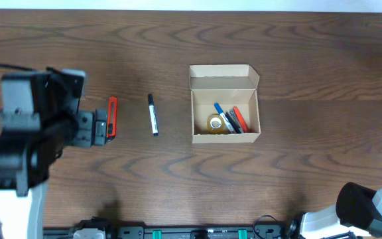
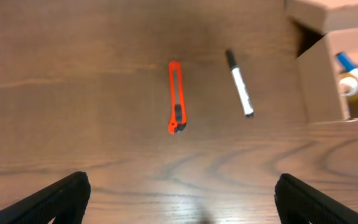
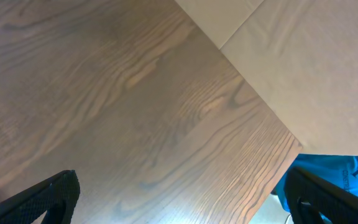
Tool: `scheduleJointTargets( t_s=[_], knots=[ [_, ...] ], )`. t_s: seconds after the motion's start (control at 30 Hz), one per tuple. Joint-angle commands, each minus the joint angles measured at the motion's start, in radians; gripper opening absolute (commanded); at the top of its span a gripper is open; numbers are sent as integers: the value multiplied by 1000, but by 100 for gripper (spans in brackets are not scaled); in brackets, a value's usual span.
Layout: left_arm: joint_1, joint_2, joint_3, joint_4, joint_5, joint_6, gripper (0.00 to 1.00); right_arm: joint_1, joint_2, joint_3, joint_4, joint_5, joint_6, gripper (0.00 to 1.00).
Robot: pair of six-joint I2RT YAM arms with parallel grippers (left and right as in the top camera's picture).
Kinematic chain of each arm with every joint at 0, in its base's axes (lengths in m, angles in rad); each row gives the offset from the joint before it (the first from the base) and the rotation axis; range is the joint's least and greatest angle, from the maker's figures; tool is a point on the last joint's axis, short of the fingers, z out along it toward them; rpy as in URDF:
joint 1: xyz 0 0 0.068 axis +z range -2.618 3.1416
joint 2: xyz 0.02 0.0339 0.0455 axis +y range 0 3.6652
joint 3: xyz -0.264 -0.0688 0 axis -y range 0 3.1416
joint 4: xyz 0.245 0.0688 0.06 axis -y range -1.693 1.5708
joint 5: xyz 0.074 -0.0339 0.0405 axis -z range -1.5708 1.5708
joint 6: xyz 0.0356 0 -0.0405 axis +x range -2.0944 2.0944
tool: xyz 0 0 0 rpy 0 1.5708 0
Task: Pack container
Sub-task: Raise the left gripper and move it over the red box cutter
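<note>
Container (image 1: 225,138): rectangular tan cardboard, flap open; table (image 1: 310,166) dark woodgrain.

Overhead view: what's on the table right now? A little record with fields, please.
box: lid open
inside box: tape roll, pens
outside box: marker and orange cutter, both on the table, picture-left of the box
left jaws: open, empty, by the cutter
right jaws: open, empty
</note>
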Motion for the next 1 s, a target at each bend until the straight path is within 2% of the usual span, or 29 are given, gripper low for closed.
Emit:
scheduleJointTargets(
  t_s=[0.0,0.27,0.53,0.73,0.97],
  knots=[
    [-3,55,-36,11,-75,-62,95,-5,-8,11,-2,10,18,99],
    [19,31,-290,158,-121,-150,95,-5,-8,11,-2,10,19,99],
    [83,-10,-533,421,-113,-249,95,-5,-8,11,-2,10,19,99],
    [84,37,-640,571,-109,-333,95,-5,-8,11,-2,10,19,99],
    [84,97,-649,683,-106,-341,95,-5,-8,11,-2,10,19,99]
  ],
)
